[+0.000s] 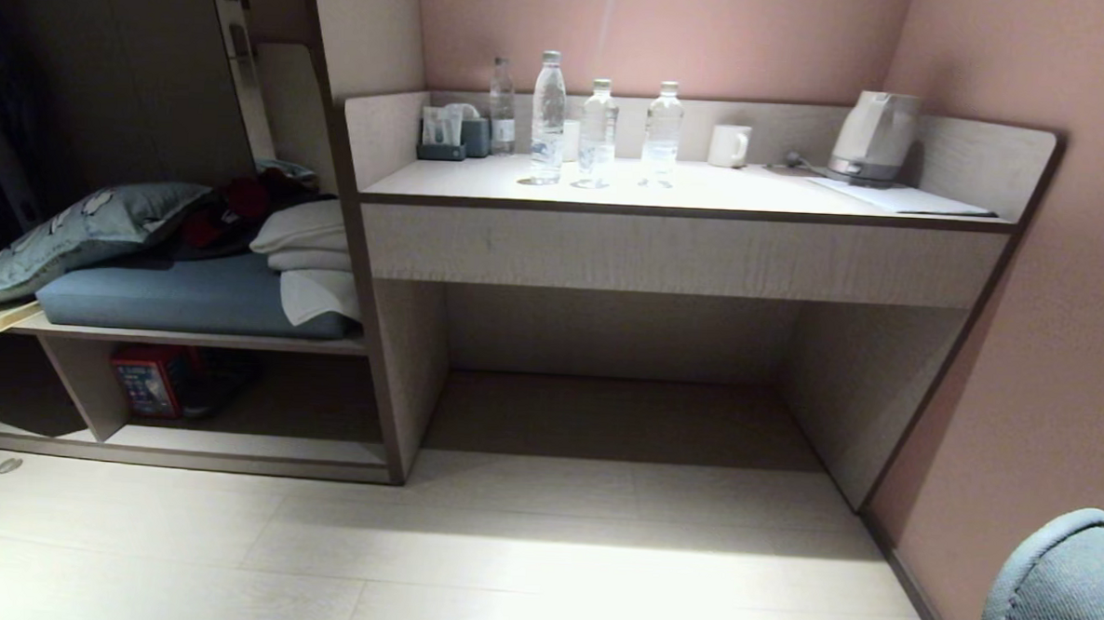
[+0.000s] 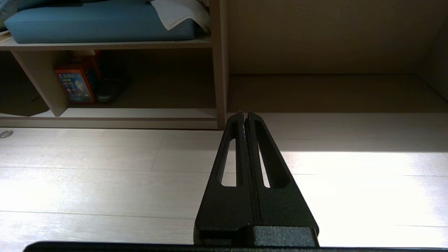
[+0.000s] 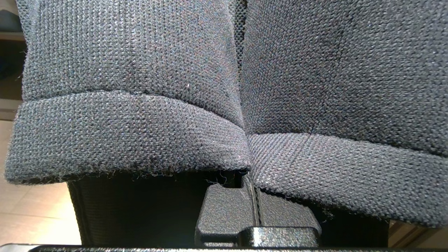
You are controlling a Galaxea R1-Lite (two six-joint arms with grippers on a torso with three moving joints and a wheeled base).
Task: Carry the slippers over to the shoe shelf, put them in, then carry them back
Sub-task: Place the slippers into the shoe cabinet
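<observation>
We see left gripper [image 2: 245, 113] low over pale floor [image 2: 105, 175], jaws pressed together, empty. Right gripper [image 3: 252, 196] has jaws clamped on slippers [image 3: 140, 105], whose dark knit fabric fills right wrist view. Neither arm shows in head view. Shoe shelf [image 1: 257, 446] at lower left of head view, red box [image 1: 146, 381] inside. Bench [image 1: 753, 190] at upper centre carries bottles [image 1: 548, 114], mug [image 1: 729, 145], kettle [image 1: 874, 136].
</observation>
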